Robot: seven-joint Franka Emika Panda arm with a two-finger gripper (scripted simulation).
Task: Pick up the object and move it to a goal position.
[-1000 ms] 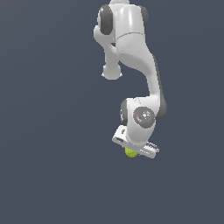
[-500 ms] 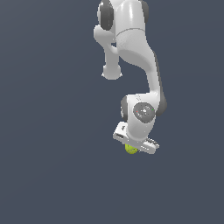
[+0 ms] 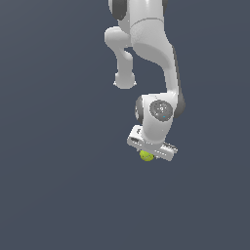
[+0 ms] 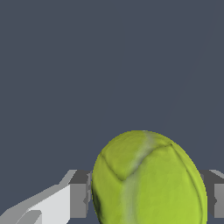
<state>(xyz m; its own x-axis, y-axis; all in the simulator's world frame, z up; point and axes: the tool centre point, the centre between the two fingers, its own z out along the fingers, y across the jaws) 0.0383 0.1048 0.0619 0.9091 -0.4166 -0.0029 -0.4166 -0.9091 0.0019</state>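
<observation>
In the exterior view the white arm (image 3: 146, 49) reaches down from the top of the frame, and its hand (image 3: 149, 152) hangs at the end with the ball (image 3: 145, 156) tucked just beneath the white housing. Only a small yellow-green patch of the ball shows there. The wrist view fills in the rest: going from its left side to its right, one grey finger pad (image 4: 79, 199) sits against the ball (image 4: 148, 179), the ball takes up the gap, and the second pad (image 4: 215, 197) presses its far side. So the hand is clenched on the ball. No goal marker is visible in either view, and the plain grey background gives no clear tabletop line, so whether the ball is lifted cannot be told. The grasp step looks done; the carry appears to be in hand. The next move calls for holding the squeeze steady while travelling to the goal.
</observation>
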